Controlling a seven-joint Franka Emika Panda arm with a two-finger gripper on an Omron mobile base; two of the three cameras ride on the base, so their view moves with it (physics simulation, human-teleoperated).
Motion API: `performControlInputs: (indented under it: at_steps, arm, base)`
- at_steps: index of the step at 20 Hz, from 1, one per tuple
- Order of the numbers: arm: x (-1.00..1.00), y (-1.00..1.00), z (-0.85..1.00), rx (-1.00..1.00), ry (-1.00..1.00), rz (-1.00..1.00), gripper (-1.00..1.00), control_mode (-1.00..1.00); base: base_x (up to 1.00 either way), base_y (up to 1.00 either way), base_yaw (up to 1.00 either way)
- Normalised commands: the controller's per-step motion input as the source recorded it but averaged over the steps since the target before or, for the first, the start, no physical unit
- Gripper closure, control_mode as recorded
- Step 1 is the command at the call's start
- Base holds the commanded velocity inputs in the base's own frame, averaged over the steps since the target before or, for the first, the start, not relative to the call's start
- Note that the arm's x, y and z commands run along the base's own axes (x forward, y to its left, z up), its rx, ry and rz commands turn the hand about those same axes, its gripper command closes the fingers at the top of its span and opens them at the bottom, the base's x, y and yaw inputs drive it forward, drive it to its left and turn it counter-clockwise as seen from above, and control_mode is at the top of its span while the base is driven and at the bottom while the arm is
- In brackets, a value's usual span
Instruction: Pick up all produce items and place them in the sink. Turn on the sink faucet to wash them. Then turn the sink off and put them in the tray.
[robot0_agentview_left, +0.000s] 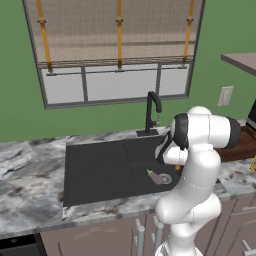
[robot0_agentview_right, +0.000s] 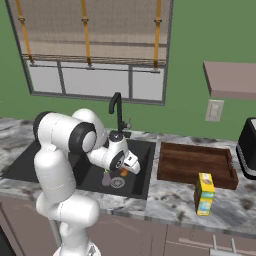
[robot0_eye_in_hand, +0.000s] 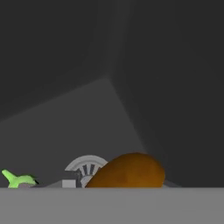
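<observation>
Your gripper is down in the sink; whether it grips the orange piece is unclear. Purple piece lies by the drain, walls close.

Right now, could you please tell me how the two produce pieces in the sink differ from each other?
The purple piece is dull purple with a green stem tip; the orange piece is plain orange, with no stem showing. The purple piece lies in open view beside the drain in the left base view; the orange piece sits close under the hand, large in the hand view. Both are inside the black sink.
</observation>
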Motion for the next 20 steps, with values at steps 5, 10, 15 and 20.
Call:
performControlInputs:
  at_steps: [5,10,15,20]
  arm:
    - [0.00,0.00,-0.15,0.00,0.02,0.02,1.00,-1.00]
    - [0.03,0.00,-0.16,0.00,0.00,0.03,1.00,-1.00]
    - [0.07,0.01,-0.20,0.00,0.00,0.03,1.00,-1.00]
    - [0.04,0.00,-0.20,0.00,0.00,0.03,1.00,-1.00]
  base:
    - [0.00,0.00,0.00]
    - [0.00,0.00,0.00]
    - [0.00,0.00,0.00]
    - [0.00,0.00,0.00]
